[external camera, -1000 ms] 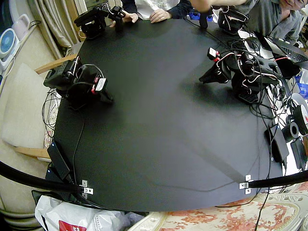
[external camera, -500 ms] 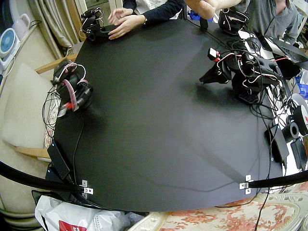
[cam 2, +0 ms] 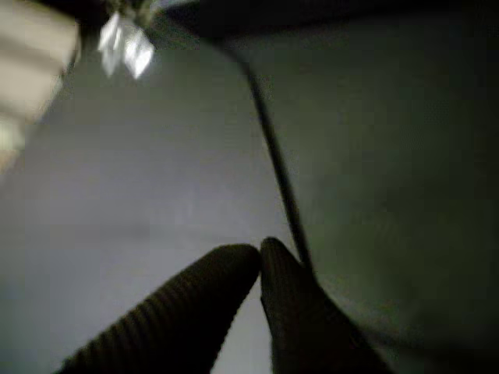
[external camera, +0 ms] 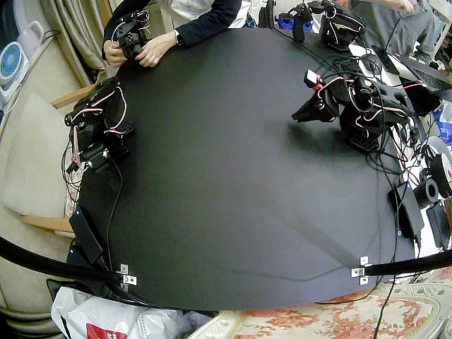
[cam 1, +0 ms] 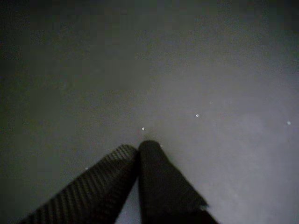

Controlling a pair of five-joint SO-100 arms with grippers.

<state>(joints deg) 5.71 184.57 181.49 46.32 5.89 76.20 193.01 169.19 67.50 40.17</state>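
Two arms folded at the rim of the black table [external camera: 226,205]: right arm [external camera: 99,123] at 9 o'clock, left arm [external camera: 357,99] at 2 o'clock. The right gripper [cam 2: 260,251] has its jaws pressed together on nothing, low over the table and just beside a thin cable [cam 2: 274,160] running toward the 7 o'clock edge. The left gripper [cam 1: 141,145] is likewise closed and empty, over bare surface. Any sweep by the right gripper is best begun with a lift, lest its tips snag the cable. A person's hands [external camera: 152,48] lie at 11 o'clock, and a wire tangle [external camera: 413,162] crowds 3 o'clock.
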